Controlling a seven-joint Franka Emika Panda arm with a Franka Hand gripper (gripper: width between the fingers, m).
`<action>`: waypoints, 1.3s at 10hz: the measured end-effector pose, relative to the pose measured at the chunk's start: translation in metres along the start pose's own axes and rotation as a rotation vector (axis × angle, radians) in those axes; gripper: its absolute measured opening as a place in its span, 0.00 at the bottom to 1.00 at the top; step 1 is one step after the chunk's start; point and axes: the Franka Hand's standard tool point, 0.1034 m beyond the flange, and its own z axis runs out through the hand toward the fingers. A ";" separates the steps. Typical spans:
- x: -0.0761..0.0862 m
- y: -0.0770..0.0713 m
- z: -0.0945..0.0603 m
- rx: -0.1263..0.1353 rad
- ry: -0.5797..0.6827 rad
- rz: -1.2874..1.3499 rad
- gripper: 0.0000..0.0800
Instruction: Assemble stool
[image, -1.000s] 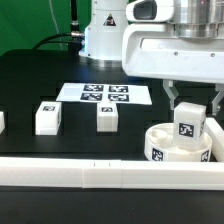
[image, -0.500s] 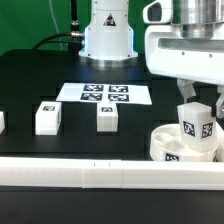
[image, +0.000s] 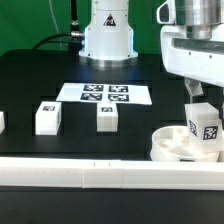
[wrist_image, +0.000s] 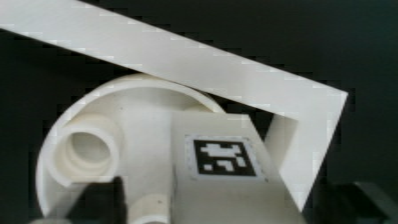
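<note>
The round white seat disc (image: 178, 146) lies at the exterior view's right, against the front rail. One tagged leg block (image: 208, 126) stands on the disc's right part, slightly tilted. My gripper (image: 204, 100) hangs over that block, one finger (image: 191, 93) just above and to its left. In the wrist view the block (wrist_image: 222, 160) sits between my dark fingers (wrist_image: 111, 200), and a gap shows on each side of it, so the jaws are open. The seat disc (wrist_image: 107, 125) shows beside it. Two more leg blocks (image: 47, 117) (image: 107, 118) stand loose on the black table.
The marker board (image: 105, 94) lies flat mid-table. A long white rail (image: 100, 176) runs along the front edge, and shows as a broad white strip (wrist_image: 214, 55) in the wrist view. The robot base (image: 108, 35) stands behind. Another white piece (image: 1, 122) peeks in at the left edge.
The gripper, leg block and seat disc have shifted toward the exterior view's right. The jaws, shut on the block before, now stand apart from it.
</note>
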 end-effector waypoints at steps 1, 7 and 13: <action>0.001 -0.001 -0.009 -0.009 -0.009 -0.055 0.77; -0.004 -0.012 -0.025 -0.024 -0.009 -0.413 0.81; -0.005 -0.023 -0.025 -0.039 -0.017 -1.057 0.81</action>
